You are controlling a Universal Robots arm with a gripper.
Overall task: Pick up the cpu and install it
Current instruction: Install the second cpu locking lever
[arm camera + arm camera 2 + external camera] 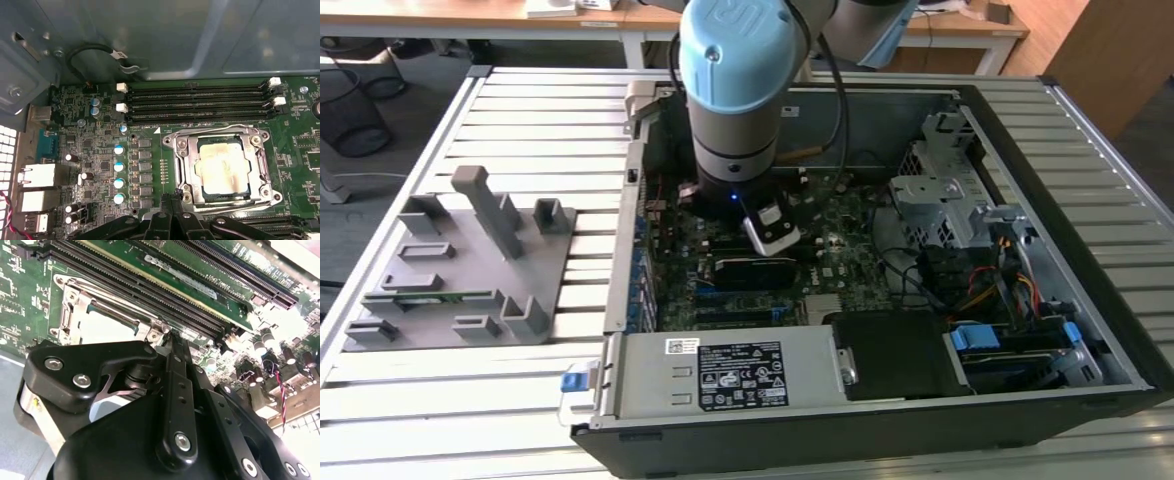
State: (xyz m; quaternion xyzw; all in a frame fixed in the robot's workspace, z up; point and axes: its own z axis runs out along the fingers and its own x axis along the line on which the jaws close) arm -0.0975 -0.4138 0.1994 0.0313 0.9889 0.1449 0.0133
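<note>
Small flat square cpu with shiny silver metal top already sits inside the square metal-framed socket on the green motherboard, seen in the first wrist view; in the second wrist view the same pale square top shows inside the socket frame. Black two-finger gripper is just beside the socket's corner, on the side away from the four black memory slots. Jaws look pressed together with nothing between them; the cpu is not held.

In the exterior view the grey-and-blue arm reaches down into the open black computer case, wrist over the board. Grey plastic fixture tray lies well apart, outside the case on the exterior view's left.

Risks, as judgement:
- Fingertips that close to the frame corner could scrape or catch the socket's metal frame or retention lever if the arm drifts sideways.
- If the chip is not fully seated, any nudge could tilt it and bend socket contacts; seating can't be confirmed from here.
- Small capacitors near the socket could get clipped.
</note>
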